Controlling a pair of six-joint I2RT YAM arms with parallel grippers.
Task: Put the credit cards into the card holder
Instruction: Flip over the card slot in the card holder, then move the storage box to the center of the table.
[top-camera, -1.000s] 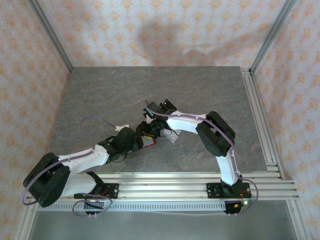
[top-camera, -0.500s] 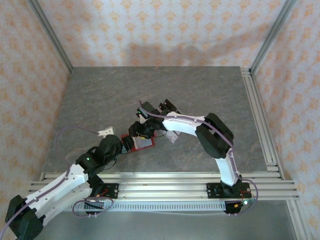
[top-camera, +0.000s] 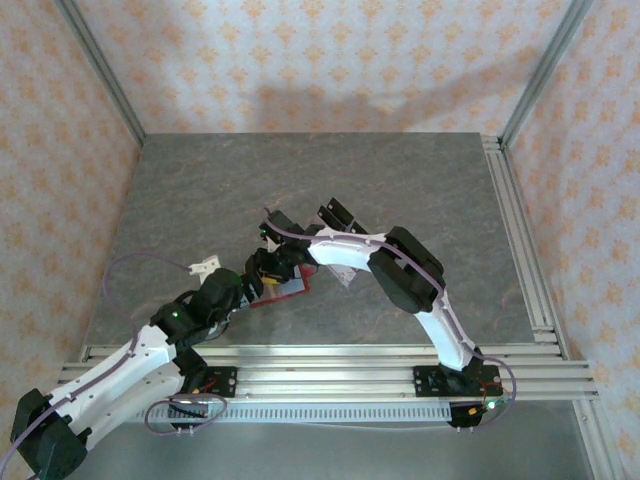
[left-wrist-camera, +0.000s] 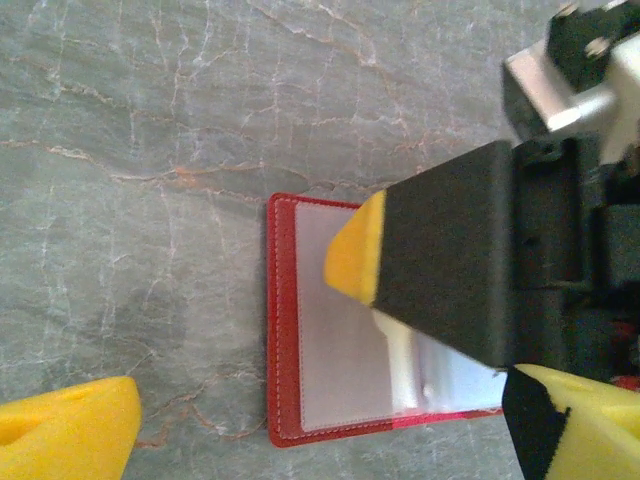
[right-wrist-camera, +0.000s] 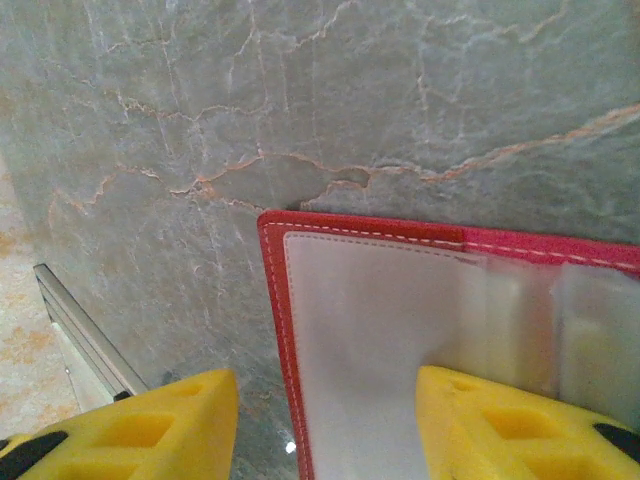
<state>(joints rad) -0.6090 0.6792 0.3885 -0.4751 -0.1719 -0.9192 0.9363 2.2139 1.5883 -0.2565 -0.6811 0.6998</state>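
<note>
Red card holder (left-wrist-camera: 335, 375) open on grey table (left-wrist-camera: 150, 150), yellow fingertip (left-wrist-camera: 352, 255) of right tool (left-wrist-camera: 455, 255) over its pocket (left-wrist-camera: 345, 350)

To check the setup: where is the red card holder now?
In the top view the card holder lies open on the table, just left of centre, under the right gripper, with the left gripper close beside it on the left.

One red card holder (left-wrist-camera: 335, 380) is lying open near the middle of one grey stone table (top-camera: 400, 180). Two arms are reaching over it, the left arm (top-camera: 140, 350) from the near left and the right arm (top-camera: 430, 300) from the near right. Each is carrying one gripper, the left gripper (left-wrist-camera: 320, 430) and the right gripper (right-wrist-camera: 330, 425), and each gripper is showing two yellow pads (right-wrist-camera: 500, 425), making four. The credit cards are sitting too indistinctly in the clear pockets to count.
</note>
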